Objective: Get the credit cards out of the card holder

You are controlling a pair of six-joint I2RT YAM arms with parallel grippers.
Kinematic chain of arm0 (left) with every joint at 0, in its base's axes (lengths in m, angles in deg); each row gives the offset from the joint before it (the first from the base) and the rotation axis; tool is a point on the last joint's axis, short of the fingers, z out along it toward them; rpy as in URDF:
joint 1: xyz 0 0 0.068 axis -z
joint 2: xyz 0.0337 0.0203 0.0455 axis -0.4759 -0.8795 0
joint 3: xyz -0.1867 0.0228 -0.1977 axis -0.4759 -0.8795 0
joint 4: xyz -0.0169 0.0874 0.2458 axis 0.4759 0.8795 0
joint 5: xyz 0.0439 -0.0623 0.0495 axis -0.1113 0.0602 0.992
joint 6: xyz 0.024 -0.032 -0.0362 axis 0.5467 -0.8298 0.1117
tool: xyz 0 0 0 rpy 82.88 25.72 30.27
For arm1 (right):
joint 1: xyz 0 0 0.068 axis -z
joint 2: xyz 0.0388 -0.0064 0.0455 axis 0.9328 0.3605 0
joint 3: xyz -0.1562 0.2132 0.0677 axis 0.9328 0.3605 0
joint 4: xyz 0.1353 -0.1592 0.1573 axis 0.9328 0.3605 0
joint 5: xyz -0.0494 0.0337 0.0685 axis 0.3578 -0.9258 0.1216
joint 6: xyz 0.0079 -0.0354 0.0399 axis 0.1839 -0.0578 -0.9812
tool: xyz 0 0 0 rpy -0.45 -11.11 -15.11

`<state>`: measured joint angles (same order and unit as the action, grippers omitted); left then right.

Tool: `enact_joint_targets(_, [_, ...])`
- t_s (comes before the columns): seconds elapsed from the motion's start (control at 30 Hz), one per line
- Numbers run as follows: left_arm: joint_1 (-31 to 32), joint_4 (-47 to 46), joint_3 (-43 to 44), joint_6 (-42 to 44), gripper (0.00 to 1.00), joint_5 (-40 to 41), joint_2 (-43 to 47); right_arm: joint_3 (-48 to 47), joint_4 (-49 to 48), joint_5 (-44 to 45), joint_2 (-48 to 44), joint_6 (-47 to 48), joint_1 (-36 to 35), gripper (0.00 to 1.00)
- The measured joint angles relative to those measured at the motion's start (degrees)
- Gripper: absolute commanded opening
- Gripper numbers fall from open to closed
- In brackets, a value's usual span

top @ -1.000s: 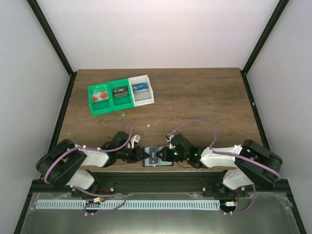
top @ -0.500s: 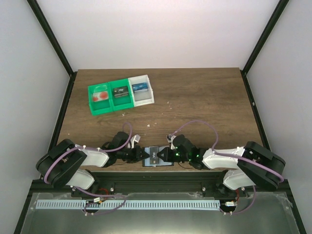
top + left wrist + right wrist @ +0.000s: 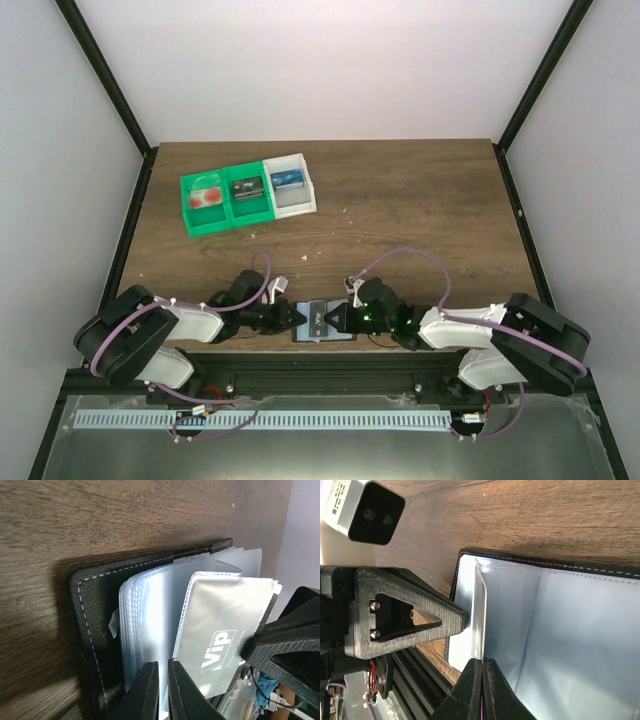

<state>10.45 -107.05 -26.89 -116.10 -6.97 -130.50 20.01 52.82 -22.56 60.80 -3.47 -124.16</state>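
Note:
The black card holder [image 3: 318, 331] lies open at the table's near edge, between my two grippers. In the left wrist view its black cover [image 3: 90, 610] holds clear sleeves, and one sleeve carries a pale card printed "VIP" [image 3: 225, 630]. My left gripper [image 3: 298, 317] [image 3: 163, 664] is shut on a sleeve's edge beside that card. My right gripper [image 3: 328, 320] [image 3: 482, 661] is shut on the upright leaf holding the pale card [image 3: 479, 610], from the opposite side. A red and white card [image 3: 207, 197] lies in the tray.
A green-and-white three-compartment tray [image 3: 230, 223] stands at the back left, with a black item [image 3: 246, 188] and a blue item [image 3: 287, 181] in its other compartments. The holder sits right at the table's front edge, with the metal rail [image 3: 415, 675] just below.
My right gripper has crept a little right along the holder and its arm has shifted slightly. The left arm and the holder have stayed put.

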Motion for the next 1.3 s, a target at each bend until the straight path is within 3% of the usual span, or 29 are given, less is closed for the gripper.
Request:
enact_joint_targets(0.07, [0.00, -0.02, -0.02, -0.02, 0.09, 0.00, 0.00, 0.24, -0.22, -0.02, 0.00, -0.02, 0.00, 0.06])
enact_joint_targets(0.13, [0.00, -0.02, -0.02, -0.02, 0.09, 0.00, 0.00, 0.26, -0.28, -0.09, 0.00, -0.07, 0.02, 0.01])
enact_joint_targets(0.3, [0.00, -0.04, -0.02, -0.02, 0.09, 0.00, 0.00, 0.26, -0.52, -0.66, 0.02, 0.07, 0.04, 0.01])
enact_joint_targets(0.37, [0.00, -0.04, -0.02, -0.02, 0.09, 0.00, 0.00, 0.26, -0.66, -0.68, 0.02, 0.09, 0.04, 0.08])
enact_joint_targets(0.47, [0.00, -0.04, -0.02, 0.00, 0.09, 0.00, 0.00, 0.26, -0.59, -0.68, 0.13, 0.20, 0.04, 0.01])
enact_joint_targets(0.87, [0.00, -0.11, -0.02, 0.02, 0.09, -0.02, -0.11, 0.26, 0.57, -0.39, -0.76, 0.20, 0.04, 0.01])
enact_joint_targets(1.3, [0.00, -1.05, -0.02, 0.04, 0.09, -0.15, -0.81, -0.04, 8.59, 2.29, -6.12, 0.83, 0.04, 0.01])
